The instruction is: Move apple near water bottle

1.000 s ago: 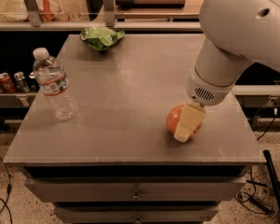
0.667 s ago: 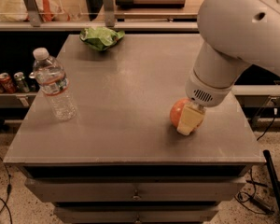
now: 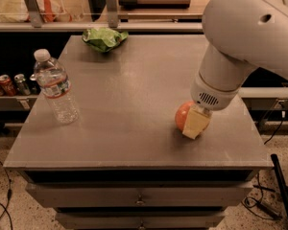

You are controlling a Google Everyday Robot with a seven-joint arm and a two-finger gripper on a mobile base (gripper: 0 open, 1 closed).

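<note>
The orange-red apple [image 3: 183,115] is at the right front of the grey table [image 3: 129,99]. My gripper [image 3: 192,121] comes down on it from the big white arm [image 3: 245,37] and is shut on the apple. One pale finger [image 3: 197,124] shows in front of the apple; the other is hidden behind it. The clear water bottle [image 3: 55,87] with a white cap stands upright at the table's left side, well apart from the apple.
A wrinkly green bag [image 3: 103,37] lies at the table's far edge. Small soda cans [image 3: 7,84] stand on a lower shelf to the left. A shelf [image 3: 134,13] with boxes runs behind the table. Drawers are below the tabletop, and cables lie on the floor.
The gripper has barely moved, and the apple has shifted slightly up and to the right in the view. The bottle and the bag have not moved.
</note>
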